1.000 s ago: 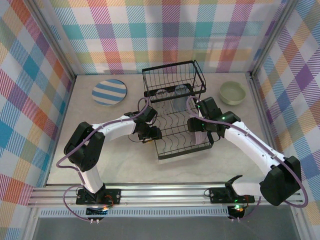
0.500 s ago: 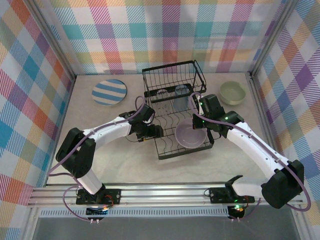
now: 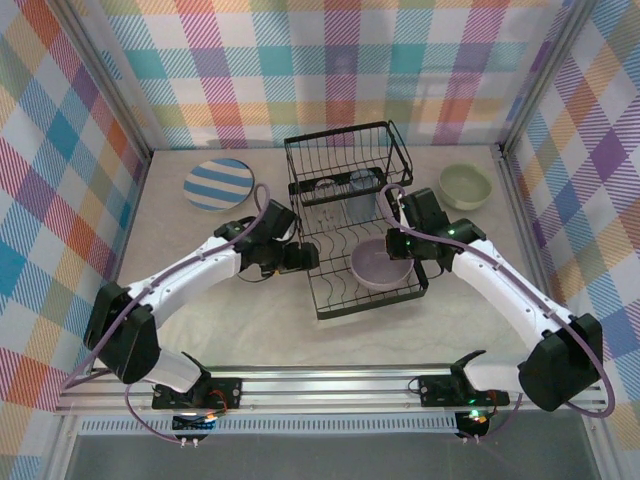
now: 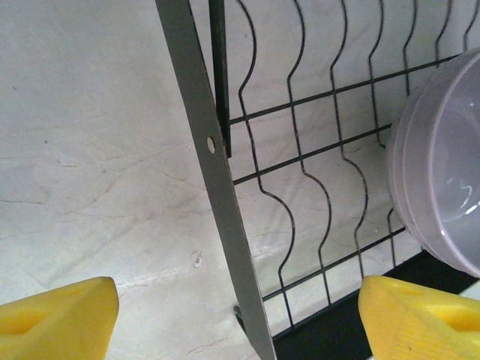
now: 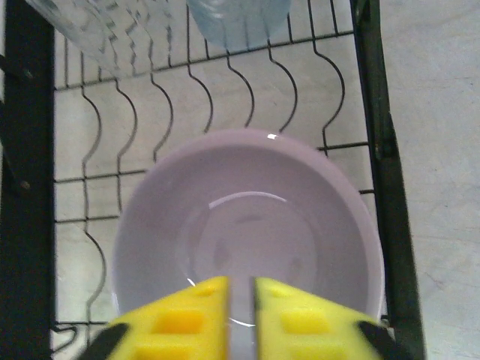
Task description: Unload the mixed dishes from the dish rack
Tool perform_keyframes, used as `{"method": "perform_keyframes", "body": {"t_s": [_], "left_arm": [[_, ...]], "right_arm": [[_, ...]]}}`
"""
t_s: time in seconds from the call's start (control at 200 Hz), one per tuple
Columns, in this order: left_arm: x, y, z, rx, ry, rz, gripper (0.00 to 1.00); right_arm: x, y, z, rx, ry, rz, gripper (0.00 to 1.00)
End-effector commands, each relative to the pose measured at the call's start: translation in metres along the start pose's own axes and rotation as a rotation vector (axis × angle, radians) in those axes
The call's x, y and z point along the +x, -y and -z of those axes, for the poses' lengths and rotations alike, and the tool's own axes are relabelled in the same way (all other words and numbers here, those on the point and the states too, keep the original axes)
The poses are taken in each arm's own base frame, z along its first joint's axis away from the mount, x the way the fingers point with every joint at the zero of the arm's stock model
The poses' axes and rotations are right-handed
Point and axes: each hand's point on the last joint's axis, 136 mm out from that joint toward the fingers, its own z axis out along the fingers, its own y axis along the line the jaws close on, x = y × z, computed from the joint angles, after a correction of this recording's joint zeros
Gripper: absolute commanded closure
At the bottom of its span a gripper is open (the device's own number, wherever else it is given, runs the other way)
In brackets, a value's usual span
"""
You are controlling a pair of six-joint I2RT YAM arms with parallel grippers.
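The round, glossy lavender bowl (image 5: 247,225) lies mouth up on the wavy base of the black wire dish rack (image 3: 365,308). In the top view this is the lower right part of the rack, close to its front corner. I judge the bowl to be stiff, smooth and rather slippery, of moderate weight, and breakable if it knocks against the wires. The thin rim looks like the best place to take it, one finger inside and one outside, because the body is too wide for the fingers.

The right gripper (image 5: 241,291) is at the bottom middle of the right wrist view, over the near rim of the bowl. Its yellow fingers are pressed almost together, with only a narrow slit between them. The bowl's surface shows through this slit, so they seem to pinch nothing.

The left gripper (image 4: 240,307) has its fingers spread wide over the rack's left edge. A grey side bar runs between them, and the bowl is at the right edge of that view, near the right finger.

Behind the bowl, a translucent grey-blue tumbler (image 3: 361,183) stands in the basket section. A blue-and-white striped plate (image 3: 219,184) and a pale green bowl (image 3: 465,185) rest on the table (image 3: 200,320), well apart from the rack.
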Motion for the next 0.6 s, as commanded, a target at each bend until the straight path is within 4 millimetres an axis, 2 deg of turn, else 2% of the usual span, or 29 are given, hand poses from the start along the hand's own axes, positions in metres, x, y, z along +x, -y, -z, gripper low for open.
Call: {"method": "perform_keyframes", "body": {"t_s": [0.0, 0.07, 0.31, 0.455, 0.595], "left_arm": [[-0.003, 0.0, 0.026, -0.02, 0.04, -0.031, 0.16], [-0.005, 0.004, 0.034, -0.01, 0.056, -0.038, 0.15], [0.0, 0.028, 0.043, 0.001, 0.05, -0.113, 0.17], [0.002, 0.057, 0.035, 0.011, 0.029, -0.179, 0.2], [0.003, 0.086, 0.018, -0.016, -0.005, -0.251, 0.22]], "right_arm": [[0.008, 0.007, 0.004, 0.016, -0.068, -0.056, 0.73], [0.013, 0.014, 0.006, 0.042, -0.113, -0.085, 0.63], [0.03, 0.036, 0.006, 0.114, -0.197, -0.173, 0.47], [0.034, 0.04, 0.006, 0.09, -0.201, -0.221, 0.43], [0.036, 0.042, 0.008, 0.066, -0.191, -0.262, 0.38]]}}
